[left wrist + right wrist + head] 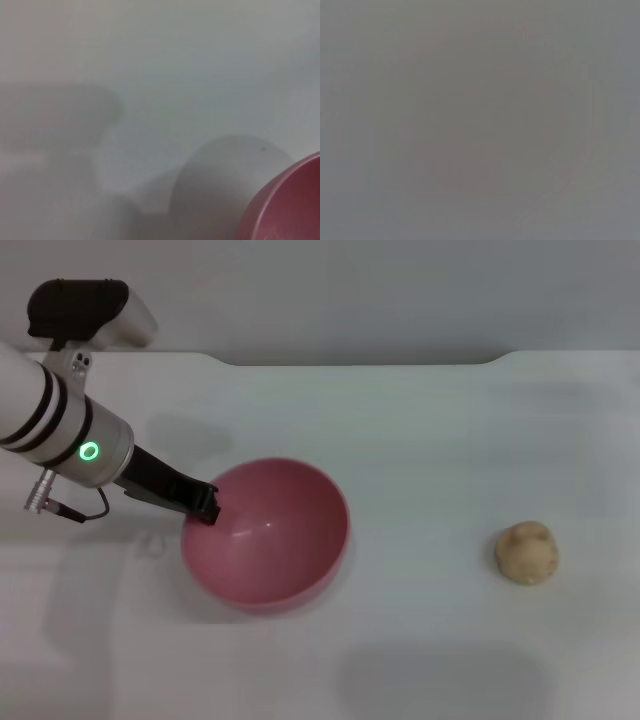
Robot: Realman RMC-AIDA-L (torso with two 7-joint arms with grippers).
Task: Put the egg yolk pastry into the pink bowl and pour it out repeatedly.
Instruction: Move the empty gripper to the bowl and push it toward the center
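The pink bowl (270, 535) sits left of centre on the white table, its smooth inside empty and turned a little toward the right. My left gripper (205, 505) reaches in from the left, and its black fingers are clamped on the bowl's left rim. In the left wrist view only a curved piece of the pink bowl (290, 205) shows in a corner. The egg yolk pastry (526, 552), a small tan ball with a creased top, lies alone on the table far to the right of the bowl. My right gripper is out of view, and the right wrist view is plain grey.
The white table (420, 440) stretches around the bowl and pastry, with its far edge and a notch at the back (360, 362). A black cable (75, 510) hangs from my left wrist beside the bowl.
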